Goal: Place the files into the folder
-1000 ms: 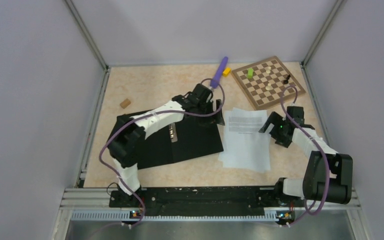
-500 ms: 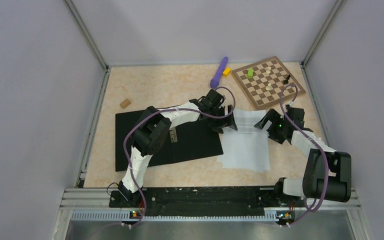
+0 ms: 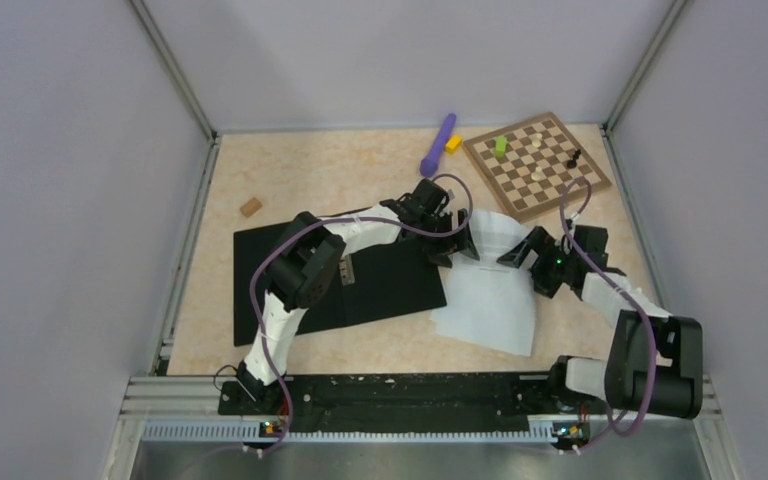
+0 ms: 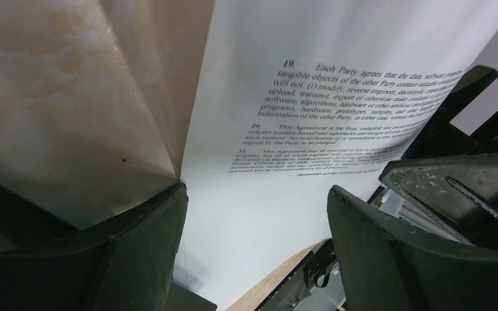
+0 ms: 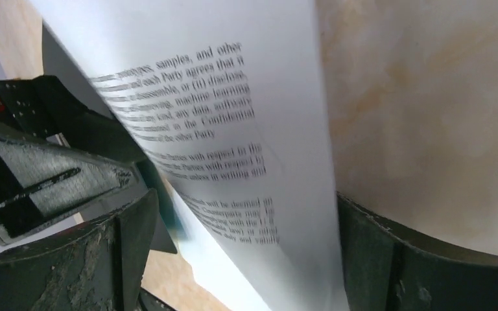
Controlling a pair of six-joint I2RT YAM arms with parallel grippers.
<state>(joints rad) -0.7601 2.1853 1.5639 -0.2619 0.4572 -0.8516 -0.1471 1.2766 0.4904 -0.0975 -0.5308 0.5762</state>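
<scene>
The folder [image 3: 385,290] lies open on the table, black inner faces up, under my left arm. Just right of it the files [image 3: 490,305], white printed sheets, lie on the table with their far end bowed up between both grippers. My left gripper [image 3: 457,242] stands open at the sheets' left edge; the left wrist view shows the files [image 4: 266,129] spanning the gap of the left gripper [image 4: 256,214]. My right gripper [image 3: 520,255] stands open at the right edge, and in its own view the curled files [image 5: 233,129] rise between the jaws of the right gripper [image 5: 246,240].
A brown chessboard [image 3: 550,185] with a few pieces and a green block [image 3: 501,146] sits at the back right. A purple object [image 3: 438,143] and a yellow block [image 3: 453,143] lie at the back, a small brown block [image 3: 251,207] at the left. Walls enclose the table.
My left gripper swung right off the folder to the sheets' left edge. The right gripper slid left, and the sheets' far end bowed up and the stack turned slightly.
</scene>
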